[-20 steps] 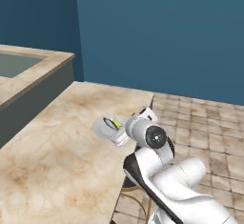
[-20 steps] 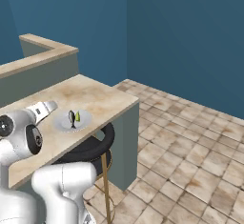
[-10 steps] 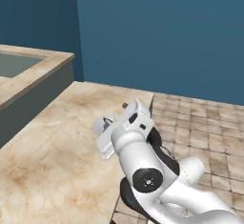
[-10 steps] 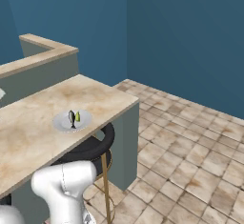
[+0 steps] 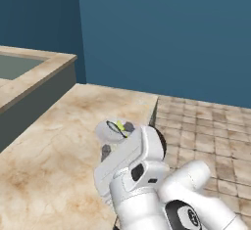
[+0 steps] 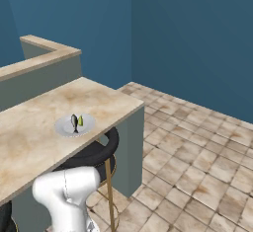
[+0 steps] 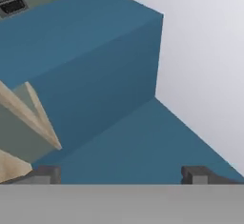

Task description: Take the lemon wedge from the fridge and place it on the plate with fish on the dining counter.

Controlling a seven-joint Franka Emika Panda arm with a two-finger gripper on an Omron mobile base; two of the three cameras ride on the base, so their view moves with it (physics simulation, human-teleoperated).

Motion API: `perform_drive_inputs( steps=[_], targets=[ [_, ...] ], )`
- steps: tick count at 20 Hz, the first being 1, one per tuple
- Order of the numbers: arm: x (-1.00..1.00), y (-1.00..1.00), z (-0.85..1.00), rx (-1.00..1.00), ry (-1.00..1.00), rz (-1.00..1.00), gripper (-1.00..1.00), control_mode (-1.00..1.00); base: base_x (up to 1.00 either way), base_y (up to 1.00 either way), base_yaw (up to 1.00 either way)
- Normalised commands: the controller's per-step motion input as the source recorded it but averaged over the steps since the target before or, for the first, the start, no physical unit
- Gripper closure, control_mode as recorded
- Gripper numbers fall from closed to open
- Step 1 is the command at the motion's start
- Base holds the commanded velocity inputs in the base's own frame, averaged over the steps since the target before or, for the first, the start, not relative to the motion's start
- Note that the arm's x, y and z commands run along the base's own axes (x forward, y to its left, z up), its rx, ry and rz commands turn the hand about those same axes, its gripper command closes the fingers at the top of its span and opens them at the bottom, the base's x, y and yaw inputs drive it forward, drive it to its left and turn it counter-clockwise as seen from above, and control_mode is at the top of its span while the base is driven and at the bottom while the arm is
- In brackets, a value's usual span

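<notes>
Lemon wedge lies on the plate atop the desk, below the upturned, wide-open, empty pincer.

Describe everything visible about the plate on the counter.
The plate is small, round, shallow and pale grey-white, with a glossy look. It lies flat on the beige marbled counter, close to the edge above a black stool. On it lie a dark, slim fish and, right beside it, a tiny yellow-green lemon wedge. In the left base view the plate sits just beyond the robot's white arm, which hides part of it. Nothing grips it.
</notes>
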Motion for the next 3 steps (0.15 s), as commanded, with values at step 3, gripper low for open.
perform_drive_inputs(
  steps=[3],
  targets=[
    [-0.65, -1.0, -1.0, 0.31, -0.55, 0.0, -1.0, -1.0, 0.0, 0.0, 0.0]
  ],
)
